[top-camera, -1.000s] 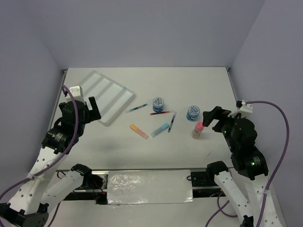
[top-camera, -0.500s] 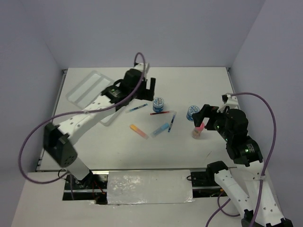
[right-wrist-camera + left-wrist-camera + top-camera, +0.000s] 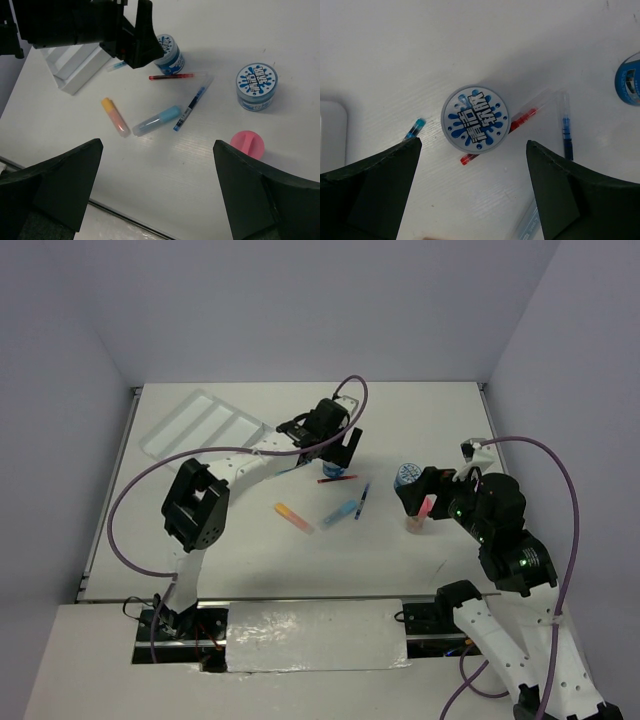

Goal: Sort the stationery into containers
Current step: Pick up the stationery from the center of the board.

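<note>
Nearest the bases, the right gripper (image 3: 157, 145) hangs with its jaws wide apart above the pink-capped glue stick (image 3: 247, 144), which stands upright just off to its right side. It grips nothing. One patterned roll (image 3: 256, 86) sits just beyond the glue stick.

Mid-table lie the orange-yellow marker (image 3: 293, 517) and the light-blue marker (image 3: 340, 513). The blue pen (image 3: 361, 499) is a little farther out.

Farther still is the relation that matters. The left gripper (image 3: 472, 144) is stretched out over the other roll (image 3: 475, 125), jaws apart and empty. In the wrist view that roll sits almost centred in the gap, slightly ahead of the fingertips. It is round and so offers no preferred axis, and the left arm is plainly the nearer one. The red pen (image 3: 520, 120) runs diagonally along the roll's edge, apparently touching it, so a closing jaw could catch it. The fingers ride a few centimetres above the roll.

The white tray (image 3: 195, 420) lies farthest, off to the left.
</note>
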You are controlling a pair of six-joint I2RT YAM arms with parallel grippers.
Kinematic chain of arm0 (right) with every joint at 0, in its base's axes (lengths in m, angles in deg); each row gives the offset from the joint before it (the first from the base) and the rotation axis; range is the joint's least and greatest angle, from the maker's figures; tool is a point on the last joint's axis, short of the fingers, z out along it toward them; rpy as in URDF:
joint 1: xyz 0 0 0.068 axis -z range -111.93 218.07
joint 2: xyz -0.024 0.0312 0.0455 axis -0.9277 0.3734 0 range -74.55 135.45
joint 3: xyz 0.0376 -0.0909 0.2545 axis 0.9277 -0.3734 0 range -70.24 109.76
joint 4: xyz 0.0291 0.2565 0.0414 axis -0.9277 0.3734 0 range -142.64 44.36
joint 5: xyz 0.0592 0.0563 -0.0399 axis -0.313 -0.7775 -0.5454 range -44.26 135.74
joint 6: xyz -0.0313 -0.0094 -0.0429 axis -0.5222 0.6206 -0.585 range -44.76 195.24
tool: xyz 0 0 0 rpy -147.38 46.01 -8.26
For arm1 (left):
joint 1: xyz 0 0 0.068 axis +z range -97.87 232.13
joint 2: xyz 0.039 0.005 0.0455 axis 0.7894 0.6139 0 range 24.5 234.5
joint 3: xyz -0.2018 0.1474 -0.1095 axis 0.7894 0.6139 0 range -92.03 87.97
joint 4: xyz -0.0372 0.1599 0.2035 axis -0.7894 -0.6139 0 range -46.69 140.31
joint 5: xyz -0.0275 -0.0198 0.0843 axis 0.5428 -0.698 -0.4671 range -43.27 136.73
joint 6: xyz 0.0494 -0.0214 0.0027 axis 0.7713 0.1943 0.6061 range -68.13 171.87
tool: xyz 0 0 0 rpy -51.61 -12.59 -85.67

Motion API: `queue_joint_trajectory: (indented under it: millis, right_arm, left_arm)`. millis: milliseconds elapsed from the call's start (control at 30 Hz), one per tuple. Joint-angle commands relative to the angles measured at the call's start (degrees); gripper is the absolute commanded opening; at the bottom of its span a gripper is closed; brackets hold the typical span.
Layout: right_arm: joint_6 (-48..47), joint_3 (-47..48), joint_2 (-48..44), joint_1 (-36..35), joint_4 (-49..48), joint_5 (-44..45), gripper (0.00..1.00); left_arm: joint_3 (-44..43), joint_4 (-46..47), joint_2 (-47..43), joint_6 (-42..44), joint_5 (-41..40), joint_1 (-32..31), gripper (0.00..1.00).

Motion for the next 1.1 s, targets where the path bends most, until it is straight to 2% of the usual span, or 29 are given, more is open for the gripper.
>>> queue_joint_trajectory:
  millis: [0,167,467,567,600,633,700,733,767,833,900,933,1000,1067]
  right_arm:
    - [-1.1,0.3,-0.4,-1.0,-2.6,-1.2,1.0]
    - [-1.2,-0.4,-1.0,-1.3,-3.0,-1.4,1.0]
    - [-0.7,-0.9,-2.8,-1.4,-3.4,-3.5,1.0]
    - [-0.8,-0.7,-2.7,-1.4,-3.4,-3.6,1.0]
    - [-1.0,-0.7,-2.7,-1.3,-3.3,-3.5,1.0]
    - [-1.0,-0.6,-2.7,-1.4,-3.3,-3.3,1.0]
    - [-1.2,-0.4,-2.7,-1.4,-3.3,-3.0,1.0]
    - [-1.3,-0.3,-2.5,-1.5,-3.2,-2.8,1.0]
    - [-1.3,-0.1,-2.4,-1.5,-3.0,-2.6,1.0]
    - [-1.4,0.1,-2.3,-1.7,-3.3,-2.6,1.0]
    - [-1.4,-0.4,-2.1,-1.6,-3.8,-2.8,1.0]
    - [-1.3,-0.5,-2.0,-1.7,-4.2,-2.7,1.0]
    - [-1.3,-1.0,-1.8,-1.6,-4.2,-2.5,1.0]
    - [-1.2,-1.1,-1.7,-1.7,-4.4,-2.7,1.0]
  left_arm:
    - [-2.4,4.7,1.7,1.3,3.1,-0.4,0.99]
    - [-2.8,6.0,4.2,1.2,2.6,-0.6,0.99]
    - [-8.7,5.0,11.0,2.0,0.3,-0.5,0.99]
    - [-10.9,3.9,12.6,1.8,0.2,-0.4,0.93]
    - [-11.5,3.8,12.8,1.8,0.4,-0.2,0.88]
    - [-11.6,3.4,13.0,1.6,0.4,-0.2,0.71]
    - [-11.7,3.2,12.7,1.5,1.1,-0.2,0.58]
    - [-11.8,3.0,12.4,1.5,1.4,-0.1,0.53]
    - [-12.4,2.6,11.9,1.5,1.4,-0.1,0.53]
    - [-13.1,1.5,11.4,1.9,1.4,-0.1,0.38]
    - [-13.9,0.7,11.1,2.3,1.5,0.2,0.28]
    - [-14.5,0.2,11.2,2.3,1.3,0.3,0.09]
    - [-15.9,-0.5,11.0,2.0,1.7,1.0,0.01]
    - [-17.3,-1.0,9.8,1.9,1.7,1.5,0.0]
